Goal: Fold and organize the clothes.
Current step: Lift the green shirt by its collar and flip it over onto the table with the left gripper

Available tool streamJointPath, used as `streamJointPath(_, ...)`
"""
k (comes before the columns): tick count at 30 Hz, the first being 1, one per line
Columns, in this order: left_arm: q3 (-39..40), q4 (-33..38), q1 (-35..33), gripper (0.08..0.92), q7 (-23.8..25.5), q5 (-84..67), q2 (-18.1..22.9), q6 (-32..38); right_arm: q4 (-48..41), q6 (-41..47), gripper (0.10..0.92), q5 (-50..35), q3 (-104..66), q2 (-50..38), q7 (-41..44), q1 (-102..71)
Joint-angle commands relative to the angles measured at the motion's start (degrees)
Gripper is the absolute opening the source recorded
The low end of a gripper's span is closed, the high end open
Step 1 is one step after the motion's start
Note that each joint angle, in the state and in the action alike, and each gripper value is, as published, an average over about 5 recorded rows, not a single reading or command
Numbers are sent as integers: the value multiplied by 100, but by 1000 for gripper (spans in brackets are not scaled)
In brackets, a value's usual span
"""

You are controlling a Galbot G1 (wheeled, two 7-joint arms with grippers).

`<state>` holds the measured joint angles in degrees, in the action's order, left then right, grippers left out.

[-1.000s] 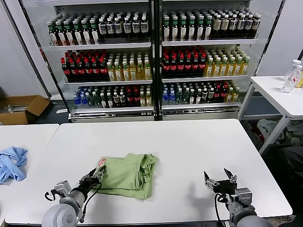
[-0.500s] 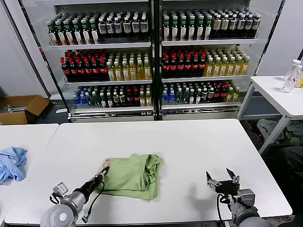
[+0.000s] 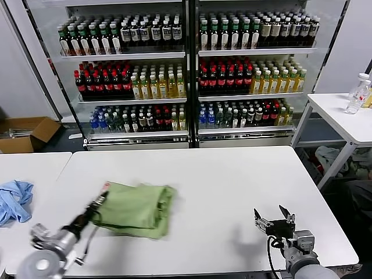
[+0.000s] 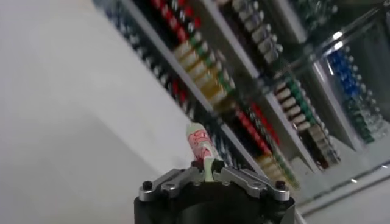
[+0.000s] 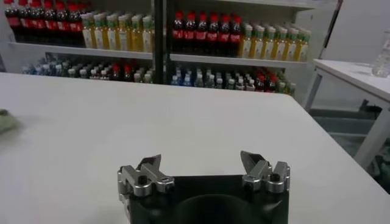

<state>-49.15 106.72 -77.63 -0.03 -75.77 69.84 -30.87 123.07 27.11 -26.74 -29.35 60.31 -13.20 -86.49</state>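
Currently the left tool (image 3: 100,200) is pressed together on the far-left corner of the green shirt (image 3: 135,208), pinching a fold of cloth that carries the red-and-white print. In the left wrist view that pinched piece (image 4: 201,146) is seen sticking up from between the closed fingers (image 4: 244,178), with rows of bottles blurred behind it. The shirt is folded into a loose bundle that lies on the white table (image 3: 232,180), spread out from the left tool toward the table's middle, with its bunched edge on the side farthest from that tool. The left arm is stretched low over the table's near-left corner.

The right tool (image 3: 272,216) is held just above the table near its front right edge, well apart from the shirt, and nothing is seen between its fingers (image 5: 149,164), which are spread wide. A small corner of green cloth (image 5: 7,120) is visible far off to one side in the right wrist view.

A light blue garment (image 3: 14,200) lies crumpled on a second table beyond the left tool. Behind both tables a glass-fronted drinks cooler (image 3: 189,75) is filled with bottles.
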Motion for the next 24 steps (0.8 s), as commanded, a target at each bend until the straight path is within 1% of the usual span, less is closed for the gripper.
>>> streamJointPath(1, -1682, 1053, -214, 114, -124, 1617, -1223, 177, -57, -18, 823, -12, 181, 58, 7, 184)
streamJointPath(3, -1220, 1491, -288, 114, -191, 2280, -1140, 221, -7, -14, 823, 19, 226, 85, 10, 176)
streamJointPath(4, -846, 1672, -301, 114, -223, 2701, -1052, 264, 20, -14, 823, 33, 234, 88, 14, 166)
streamJointPath(6, 197, 1844, -256, 114, -283, 3804, -764, 382, 65, -22, 823, 42, 219, 77, 23, 146)
streamJointPath(9, 1934, 1574, -57, 114, -347, 5504, -208, 606, 166, -34, 823, 40, 148, 52, 33, 99)
streamJointPath(11, 2784, 1349, 168, 114, -434, 6029, 177, 631, 260, -38, 823, 37, 69, 27, 39, 50)
streamJointPath(14, 3644, 1262, 647, 114, -648, 5735, 683, 422, 403, -32, 823, 38, -48, 18, 45, -10)
streamJointPath(17, 4157, 1081, 1152, 114, -1008, 4664, 1117, 165, 488, -22, 823, 55, -118, 40, 46, -34)
streamJointPath(20, 4523, 655, 1568, 114, -1330, 3810, 1619, 55, 519, -39, 823, 58, -203, 17, 59, -80)
streamJointPath(24, 4902, -250, 2019, 114, -1558, 3792, 2267, 137, 530, -87, 823, 41, -285, -52, 89, -110)
